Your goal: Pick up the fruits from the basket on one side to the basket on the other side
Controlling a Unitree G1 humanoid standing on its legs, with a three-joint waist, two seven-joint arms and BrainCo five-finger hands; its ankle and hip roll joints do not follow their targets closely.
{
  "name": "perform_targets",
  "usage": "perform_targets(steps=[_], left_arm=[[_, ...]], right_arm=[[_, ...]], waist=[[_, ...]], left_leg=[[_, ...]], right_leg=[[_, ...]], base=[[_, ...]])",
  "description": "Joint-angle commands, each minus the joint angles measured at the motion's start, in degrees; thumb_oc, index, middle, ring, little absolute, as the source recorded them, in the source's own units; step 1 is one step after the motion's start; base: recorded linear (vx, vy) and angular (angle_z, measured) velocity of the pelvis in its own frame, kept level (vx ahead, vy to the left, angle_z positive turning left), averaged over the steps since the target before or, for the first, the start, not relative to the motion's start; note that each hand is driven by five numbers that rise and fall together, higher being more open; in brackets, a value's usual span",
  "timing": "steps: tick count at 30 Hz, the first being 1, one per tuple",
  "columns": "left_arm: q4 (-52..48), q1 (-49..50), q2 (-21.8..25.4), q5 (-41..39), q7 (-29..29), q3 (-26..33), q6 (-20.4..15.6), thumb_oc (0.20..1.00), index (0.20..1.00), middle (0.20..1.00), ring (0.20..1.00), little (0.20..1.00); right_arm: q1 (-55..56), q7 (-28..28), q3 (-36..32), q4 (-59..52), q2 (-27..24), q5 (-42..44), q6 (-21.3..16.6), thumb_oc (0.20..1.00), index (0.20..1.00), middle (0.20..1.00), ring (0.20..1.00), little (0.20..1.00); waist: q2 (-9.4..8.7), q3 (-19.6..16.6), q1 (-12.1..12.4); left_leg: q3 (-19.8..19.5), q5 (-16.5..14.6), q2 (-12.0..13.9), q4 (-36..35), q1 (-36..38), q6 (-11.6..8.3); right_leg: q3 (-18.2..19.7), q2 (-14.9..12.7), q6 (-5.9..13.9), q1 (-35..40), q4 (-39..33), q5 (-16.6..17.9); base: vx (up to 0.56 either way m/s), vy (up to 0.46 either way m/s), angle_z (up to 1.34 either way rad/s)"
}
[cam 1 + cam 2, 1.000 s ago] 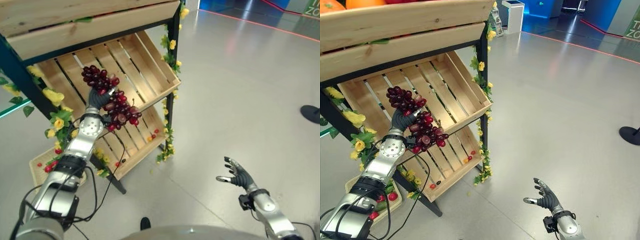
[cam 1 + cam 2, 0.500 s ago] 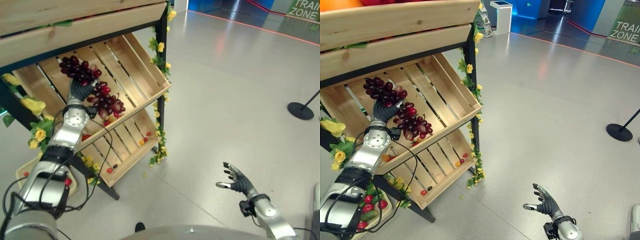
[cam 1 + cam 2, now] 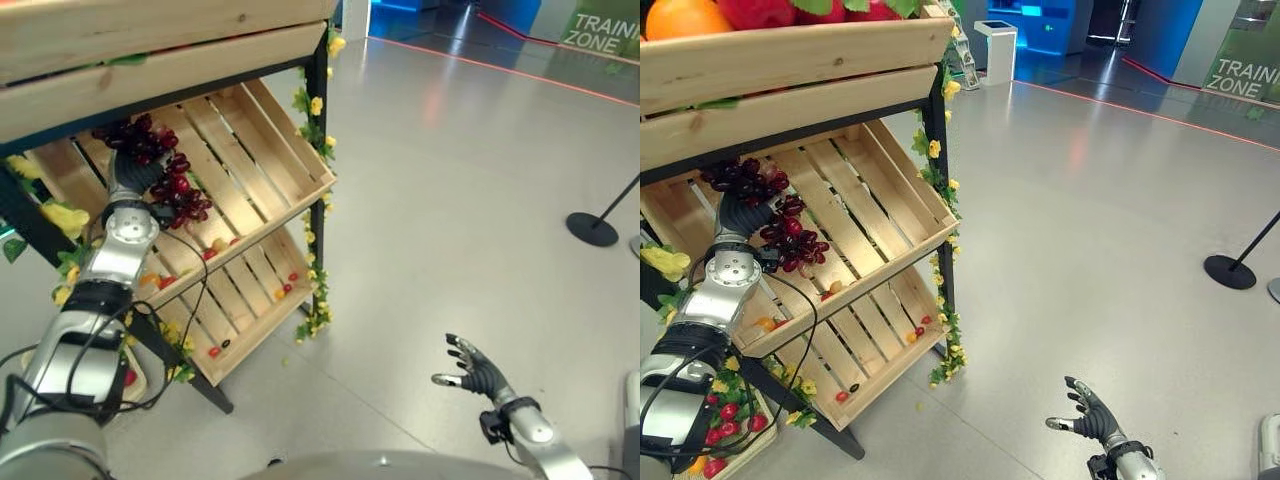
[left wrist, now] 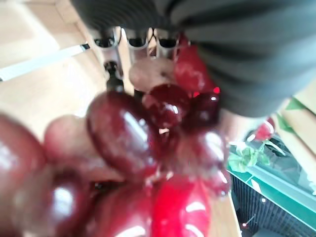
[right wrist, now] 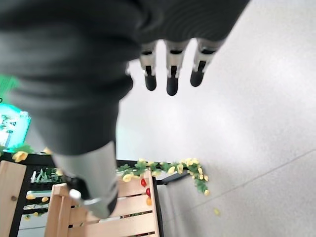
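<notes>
My left hand [image 3: 128, 177] is shut on a bunch of dark red grapes [image 3: 172, 192], holding it over the slatted bottom of the middle wooden crate [image 3: 262, 140] of the shelf rack. In the left wrist view the grapes [image 4: 128, 163] hang right before the curled fingers [image 4: 112, 42]. The grapes [image 3: 785, 232] drape down past the hand [image 3: 739, 213] toward the crate's front edge. My right hand [image 3: 474, 369] hangs open over the bare floor at the lower right, holding nothing; its straight fingers [image 5: 170, 69] show in the right wrist view.
The lower crate [image 3: 250, 310] holds a few small red fruits. The top crate [image 3: 790, 55] carries an orange and red fruit. Yellow flower garlands [image 3: 315, 150] wrap the rack's black posts. A woven basket [image 3: 725, 425] with red fruit sits on the floor at left. A stanchion base [image 3: 590, 228] stands far right.
My left hand has carried the grapes up and deeper into the middle crate. The camera has shifted, so the rack sits further left. The right hand has stayed open over the floor.
</notes>
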Motion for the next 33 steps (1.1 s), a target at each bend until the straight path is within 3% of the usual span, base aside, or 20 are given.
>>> perform_targets(steps=[1, 3, 4, 5, 21, 33], left_arm=[[3.9, -12.1, 2.8, 1.2, 2.0, 1.0, -2.0, 0.200, 0.200, 0.200, 0.200, 0.200], [4.2, -12.2, 2.6, 1.3, 2.0, 1.0, -1.9, 0.200, 0.200, 0.200, 0.200, 0.200], [4.0, -12.0, 2.3, 1.1, 1.9, 1.1, -1.9, 0.310, 0.310, 0.310, 0.310, 0.310], [4.2, -11.8, 2.3, 1.0, 1.6, 1.1, -1.8, 1.000, 1.000, 1.000, 1.000, 1.000], [5.2, -11.3, 2.4, 2.1, -0.1, 0.1, -1.4, 1.000, 1.000, 1.000, 1.000, 1.000], [7.8, -11.2, 4.4, 7.4, -2.9, -2.4, -0.1, 1.000, 1.000, 1.000, 1.000, 1.000]], right_arm=[[-0.1, 0.2, -0.5, -3.9, -1.4, 0.6, -3.2, 1.000, 1.000, 1.000, 1.000, 1.000], [0.0, 0.3, -0.6, -4.1, -1.5, 0.7, -3.3, 1.000, 1.000, 1.000, 1.000, 1.000], [-0.1, 0.2, -0.6, -4.1, -1.4, 0.8, -3.3, 1.000, 1.000, 1.000, 1.000, 1.000], [-0.2, 0.2, -0.7, -4.0, -1.4, 0.8, -3.2, 1.000, 1.000, 1.000, 1.000, 1.000], [-0.4, 0.1, -0.8, -4.1, -1.5, 0.8, -3.2, 1.000, 1.000, 1.000, 1.000, 1.000], [-0.3, 0.4, -0.8, -3.1, -1.2, 0.8, -3.2, 1.000, 1.000, 1.000, 1.000, 1.000]], waist=[[-0.39, -2.0, 0.9], [-0.43, -2.0, 0.8], [-0.52, -2.0, 0.9], [-0.55, -2.0, 0.9], [-0.66, -1.7, 1.0], [-0.76, -1.7, 1.4]], left_leg=[[0.9, -5.1, 1.9, 1.9, 4.3, -1.54], [0.8, -5.1, 1.9, 1.8, 4.4, -1.56], [0.8, -5.2, 1.9, 1.8, 4.5, -1.55], [0.8, -5.2, 1.9, 1.9, 4.5, -1.52], [0.6, -5.3, 2.1, 1.4, 4.7, -1.57], [0.0, -5.3, 2.1, 1.1, 4.7, -1.58]], right_leg=[[0.0, -2.4, 6.22, -1.8, 3.6, -1.1], [-0.1, -2.4, 6.19, -1.7, 3.5, -1.1], [-0.1, -2.3, 6.18, -1.7, 3.5, -1.1], [0.0, -2.3, 6.17, -1.7, 3.4, -1.2], [-0.4, -2.3, 6.18, -1.6, 3.1, -1.0], [-0.9, -2.2, 6.28, -1.5, 3.0, -1.0]], base=[[0.00, 0.000, 0.00], [0.00, 0.000, 0.00], [0.00, 0.000, 0.00], [0.00, 0.000, 0.00], [0.00, 0.000, 0.00], [0.00, 0.000, 0.00]])
